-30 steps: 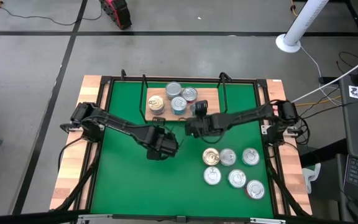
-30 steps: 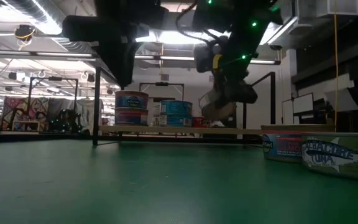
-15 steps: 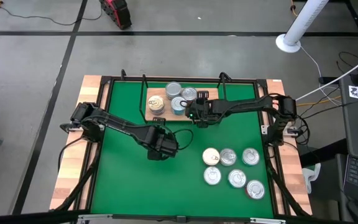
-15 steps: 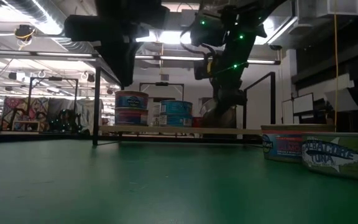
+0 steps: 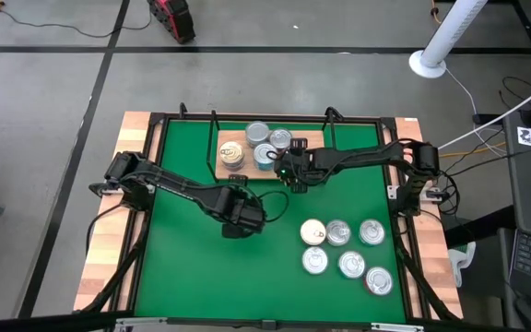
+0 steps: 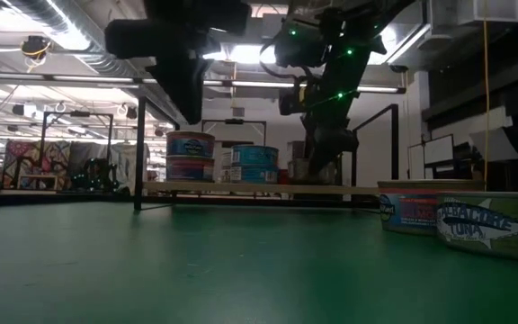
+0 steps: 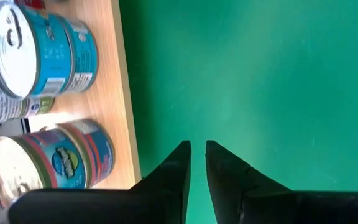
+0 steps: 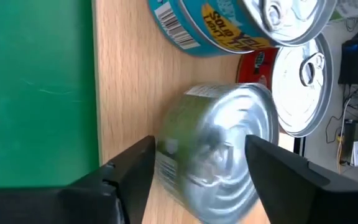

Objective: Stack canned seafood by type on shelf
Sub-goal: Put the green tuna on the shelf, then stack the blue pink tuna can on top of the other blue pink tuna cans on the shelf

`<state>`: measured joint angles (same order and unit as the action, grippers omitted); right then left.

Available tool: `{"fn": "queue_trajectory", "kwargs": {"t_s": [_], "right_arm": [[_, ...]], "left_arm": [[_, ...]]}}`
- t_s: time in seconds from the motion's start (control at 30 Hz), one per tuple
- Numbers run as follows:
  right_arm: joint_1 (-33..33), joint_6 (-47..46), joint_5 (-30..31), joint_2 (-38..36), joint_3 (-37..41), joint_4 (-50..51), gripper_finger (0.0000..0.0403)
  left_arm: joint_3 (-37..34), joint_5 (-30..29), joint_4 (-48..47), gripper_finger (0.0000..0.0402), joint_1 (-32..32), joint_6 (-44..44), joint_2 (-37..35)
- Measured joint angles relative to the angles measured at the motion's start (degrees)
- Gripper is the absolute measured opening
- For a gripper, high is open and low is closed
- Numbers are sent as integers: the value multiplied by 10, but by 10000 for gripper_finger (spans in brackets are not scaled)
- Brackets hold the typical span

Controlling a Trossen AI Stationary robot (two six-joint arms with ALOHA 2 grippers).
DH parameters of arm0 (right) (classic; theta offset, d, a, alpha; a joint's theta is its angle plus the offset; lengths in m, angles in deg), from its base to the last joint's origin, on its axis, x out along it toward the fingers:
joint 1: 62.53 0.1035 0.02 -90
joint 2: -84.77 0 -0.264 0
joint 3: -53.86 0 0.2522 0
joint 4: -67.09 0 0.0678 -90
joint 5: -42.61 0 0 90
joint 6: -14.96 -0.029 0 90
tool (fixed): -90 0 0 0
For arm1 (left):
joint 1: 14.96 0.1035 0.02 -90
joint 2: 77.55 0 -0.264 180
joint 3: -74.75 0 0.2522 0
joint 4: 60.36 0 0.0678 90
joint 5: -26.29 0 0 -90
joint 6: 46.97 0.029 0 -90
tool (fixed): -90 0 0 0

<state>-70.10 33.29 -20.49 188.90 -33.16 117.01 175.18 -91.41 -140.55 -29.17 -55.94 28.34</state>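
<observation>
One tin (image 8: 219, 149) sits between the right tool's open fingers on the shelf (image 8: 126, 93); left tool (image 7: 194, 168) nearly closed.

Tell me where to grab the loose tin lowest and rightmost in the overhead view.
Grip that tin by its round side wall, coming straight down: it lies flat, lid up, and looks too short to take from the side. Pinch where the wall is bare, clear of the neighbouring tin crowding it on one side.

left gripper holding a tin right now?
No. In the left wrist view the left gripper has its fingers nearly together over the bare green mat, nothing between them.
</observation>
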Motion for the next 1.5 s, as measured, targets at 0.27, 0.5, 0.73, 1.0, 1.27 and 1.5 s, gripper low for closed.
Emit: {"fn": "queue_trajectory", "kwargs": {"t_s": [0.27,0.5,0.73,1.0,1.27,1.5], "right_arm": [[12,0,5,-4,0,9,259],[58,-14,9,-60,-2,49,260],[138,-147,9,-157,-3,188,260],[259,-334,-92,-212,-3,262,260],[387,-452,-59,-209,-3,270,260],[477,-531,36,-206,-1,266,260]], "left_arm": [[0,1,52,47,0,17,0],[0,16,82,47,0,27,0],[0,51,173,47,-11,76,0],[0,80,381,47,-18,131,0],[0,212,483,63,-19,170,7],[0,218,534,126,-20,219,57]]}}
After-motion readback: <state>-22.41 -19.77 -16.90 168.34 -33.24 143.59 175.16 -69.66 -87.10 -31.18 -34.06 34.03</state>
